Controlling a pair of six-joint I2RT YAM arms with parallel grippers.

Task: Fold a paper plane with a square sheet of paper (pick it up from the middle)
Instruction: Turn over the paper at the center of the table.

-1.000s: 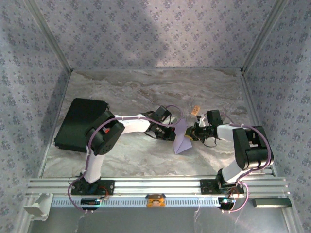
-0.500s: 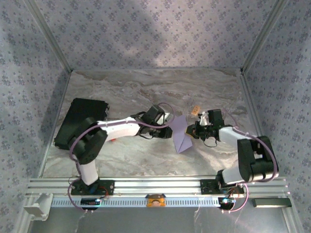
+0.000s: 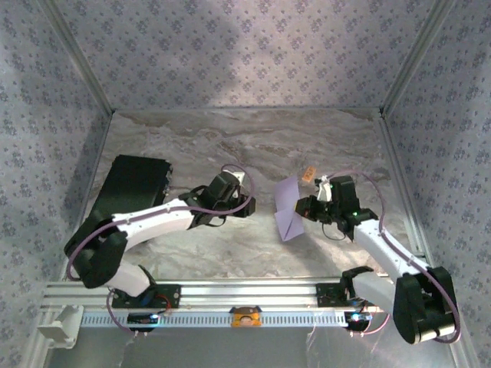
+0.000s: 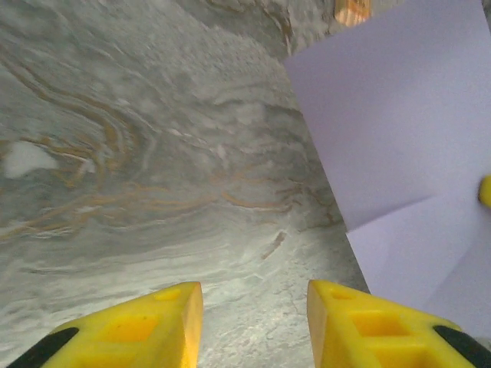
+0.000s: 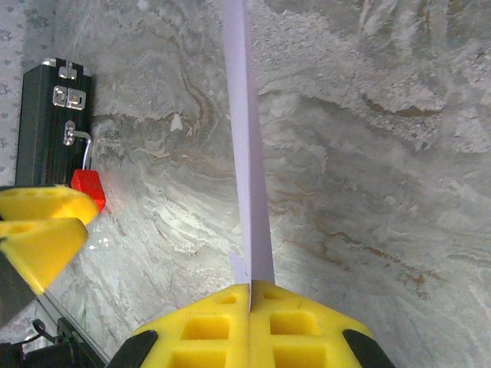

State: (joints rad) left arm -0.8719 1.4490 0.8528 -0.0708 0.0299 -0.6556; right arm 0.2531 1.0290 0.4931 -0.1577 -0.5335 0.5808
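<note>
My right gripper has its yellow fingers pressed tight together, and they pinch one edge of the lavender paper. From the right wrist I see the paper edge-on, like a thin strip going away from the fingers. From above, the paper sits near the middle of the marble table, with a fold line in it and a pointy end toward me. I cannot tell if that point touches the table. My left gripper has its jaws apart with nothing between them, just bare table. It faces the flat side of the paper and stays a little way off, not touching it. A small tan block lies just behind the paper. A small red thing lies beside a black case with shiny clasps, far off on the left. Nothing sits between the left gripper and the paper. The left arm lies low and stretched long across the table. The right arm reaches forward and bends in toward the middle.
</note>
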